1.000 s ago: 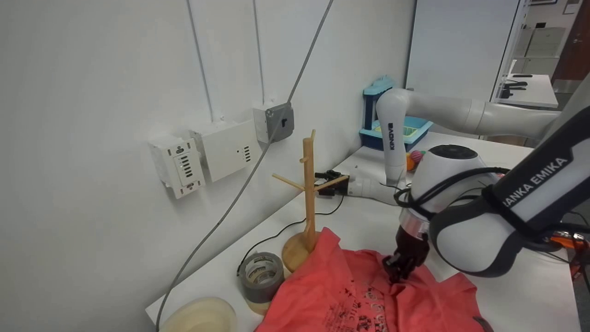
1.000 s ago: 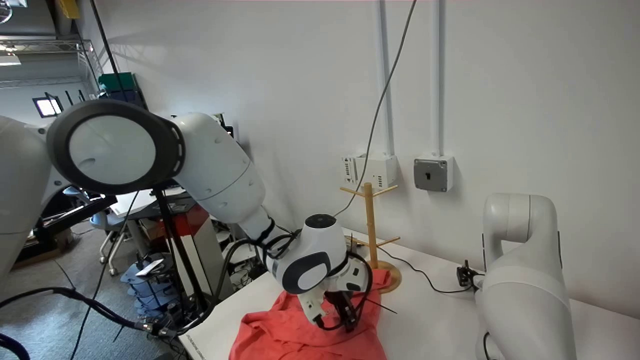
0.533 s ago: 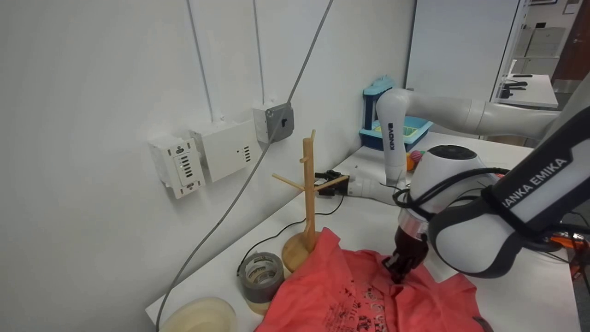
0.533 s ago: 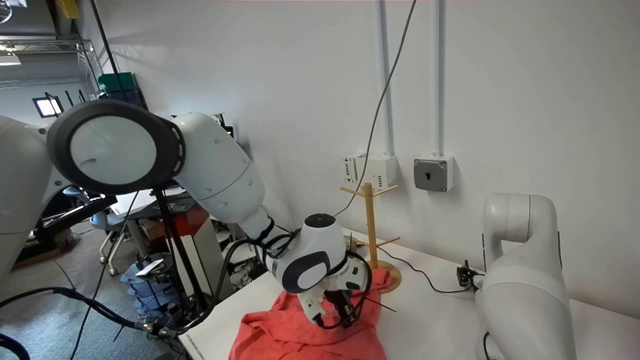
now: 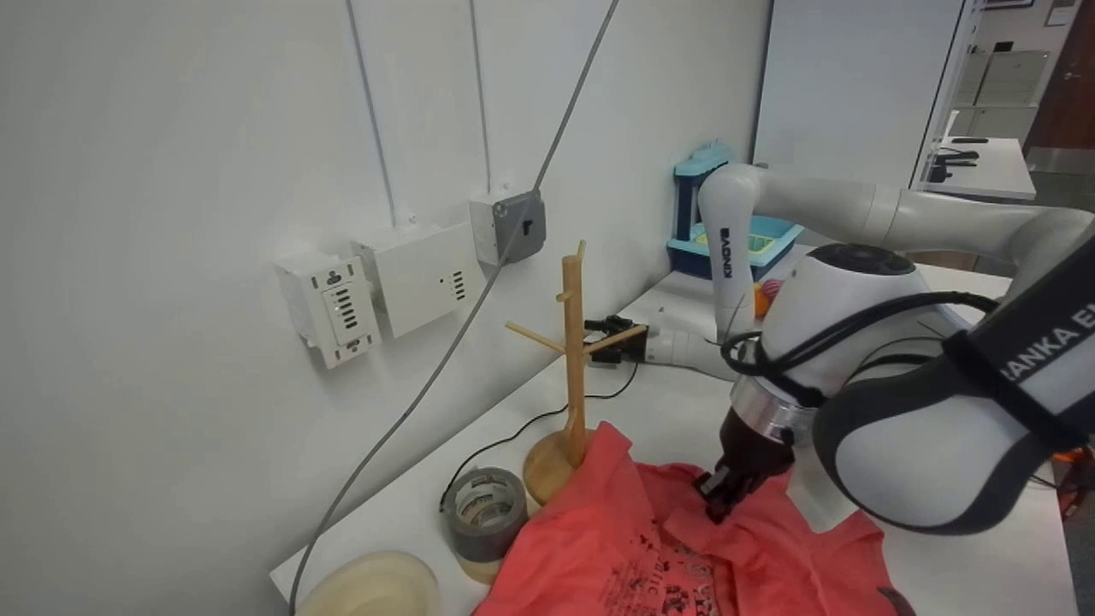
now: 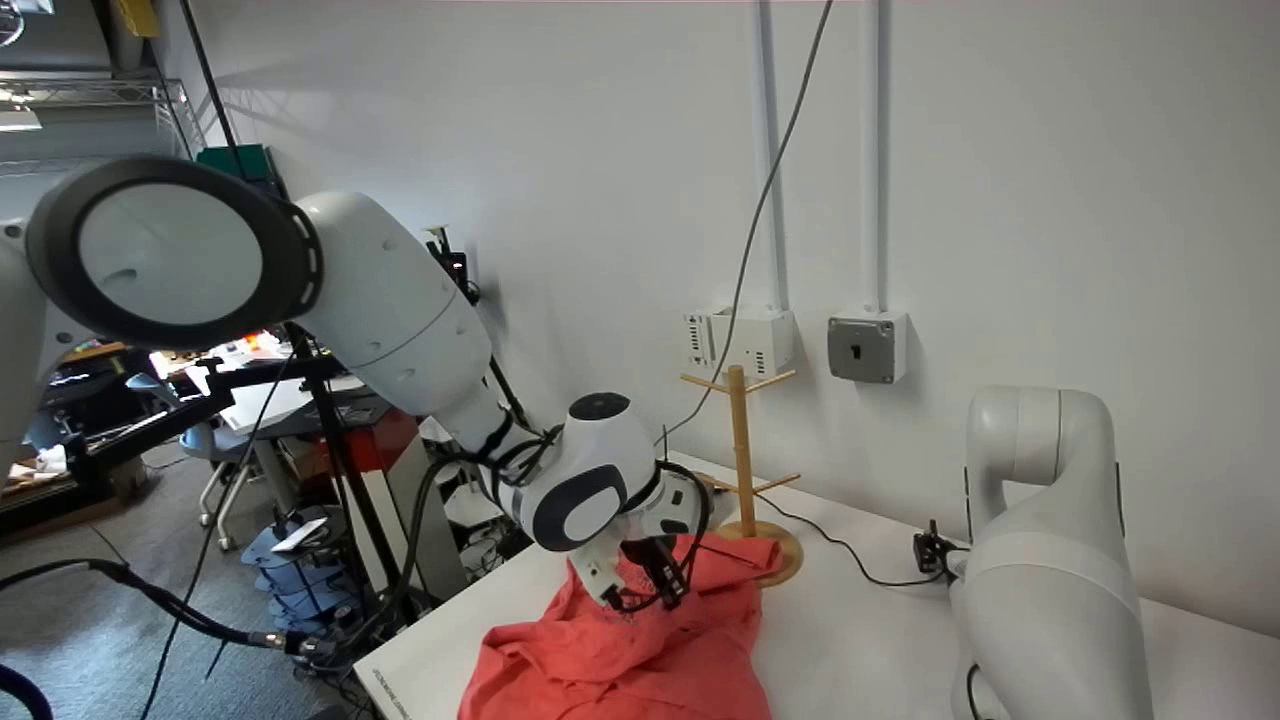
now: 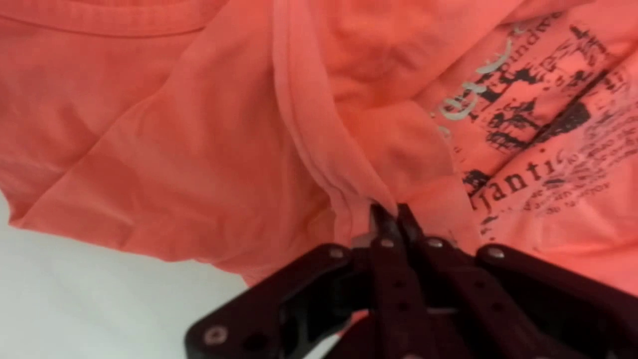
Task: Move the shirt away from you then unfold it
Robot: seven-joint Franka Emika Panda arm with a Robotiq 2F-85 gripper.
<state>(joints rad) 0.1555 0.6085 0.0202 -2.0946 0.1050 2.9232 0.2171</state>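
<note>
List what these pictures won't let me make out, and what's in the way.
The shirt: cut off by the bottom edge in both exterior views.
Its print: partly hidden by folds, wrist view.
How much fabric the gripper pinches: hidden between its fingertips, wrist view.
The wooden stand's base: partly hidden by the shirt in both exterior views.
The cream dish: cut off by the bottom edge in an exterior view.

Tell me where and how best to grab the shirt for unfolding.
Probably by the stitched band of the shirt, pinched from above: it makes a narrow edge lying over rumpled layers, and the gripper, pointing down, looks closed on it.
</note>
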